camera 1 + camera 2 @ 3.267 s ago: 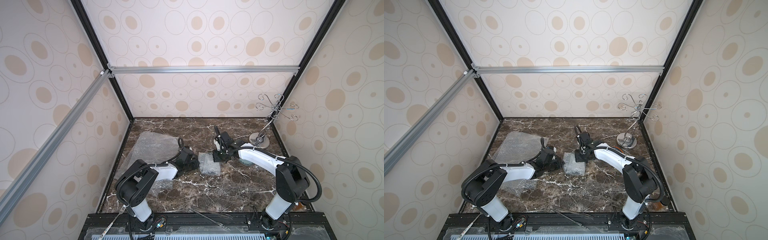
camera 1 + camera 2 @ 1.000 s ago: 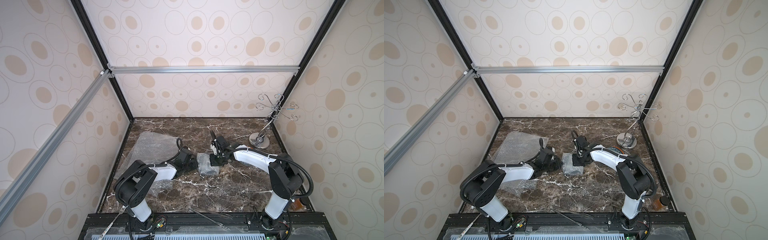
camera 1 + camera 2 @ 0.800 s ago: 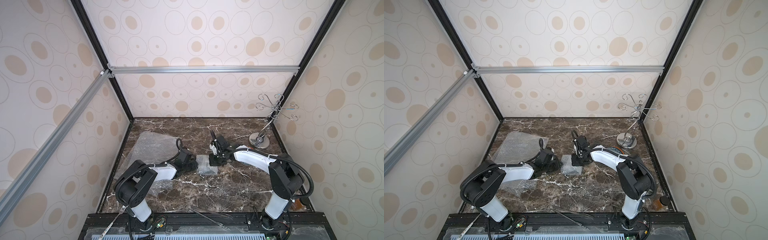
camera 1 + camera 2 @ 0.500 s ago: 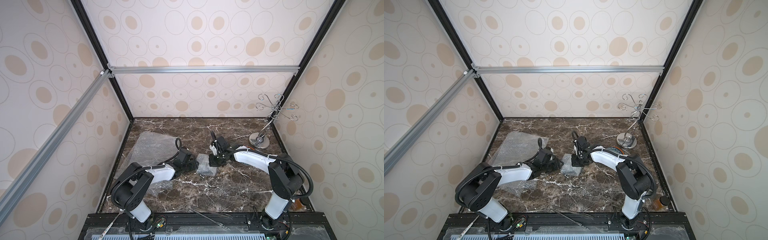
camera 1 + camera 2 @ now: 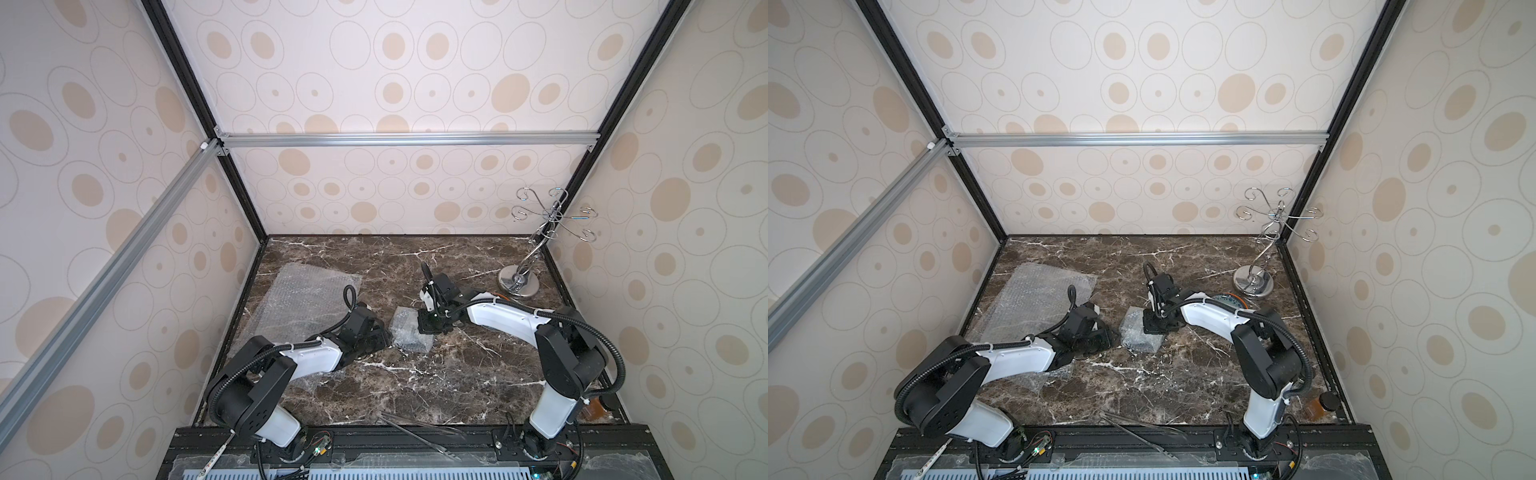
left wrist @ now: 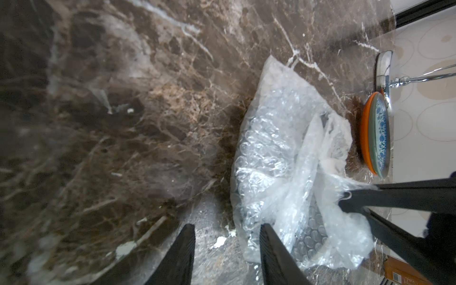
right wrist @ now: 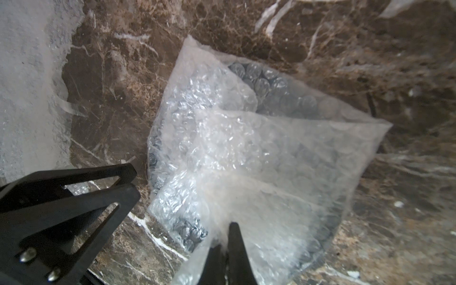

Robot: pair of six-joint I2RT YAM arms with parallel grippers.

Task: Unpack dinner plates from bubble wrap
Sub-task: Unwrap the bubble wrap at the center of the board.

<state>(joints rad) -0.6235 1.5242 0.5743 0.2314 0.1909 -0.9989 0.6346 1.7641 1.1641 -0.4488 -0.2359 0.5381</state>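
Sheets (image 5: pixel 305 299) of spent wrap are seen flat at the left, so two of three plates are judged unpacked: the pale plate (image 6: pixel 380 133) is stacked on the orange plate (image 6: pixel 364 128) beside the stand base (image 5: pixel 518 286). One bundle (image 5: pixel 409 334) is left in the middle. The stack is shown clearly only by the left wrist view; something dark inside the bundle, probably the black plate (image 7: pixel 271 88), only by the right wrist view. Its flap (image 7: pixel 246 172) is pinched by the right gripper (image 7: pixel 225 234); the left gripper (image 6: pixel 227 227) is spread, empty, beside the bundle.
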